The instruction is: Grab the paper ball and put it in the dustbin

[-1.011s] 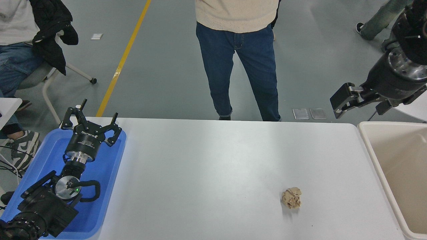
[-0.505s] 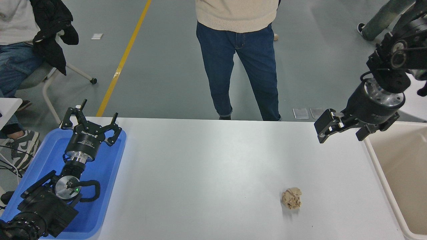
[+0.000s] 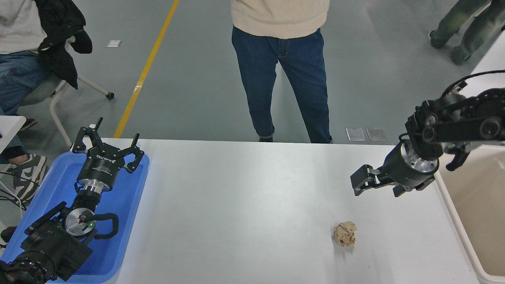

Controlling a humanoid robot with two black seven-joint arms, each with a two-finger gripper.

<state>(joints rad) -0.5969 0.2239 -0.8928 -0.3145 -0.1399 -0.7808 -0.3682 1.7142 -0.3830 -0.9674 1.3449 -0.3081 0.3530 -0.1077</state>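
The paper ball [image 3: 345, 234], a crumpled tan wad, lies on the white table [image 3: 244, 197] at the front right. The cream dustbin [image 3: 482, 221] stands at the table's right edge, partly cut off by the picture. My right gripper [image 3: 375, 189] is open and empty. It hangs above the table to the left of the dustbin, behind and a little to the right of the ball, well apart from it. My left gripper [image 3: 108, 142] is open and empty, parked over the blue tray [image 3: 130, 205] at the lower left.
A person in blue jeans [image 3: 284, 79] stands at the table's far edge, centre. Another person sits on a chair [image 3: 43, 90] at the far left. Someone's legs [image 3: 459, 31] show at the top right.
My right arm has come down and to the left, from above the dustbin's far corner to well above the table, nearer the paper ball. The ball and the left arm have not moved.
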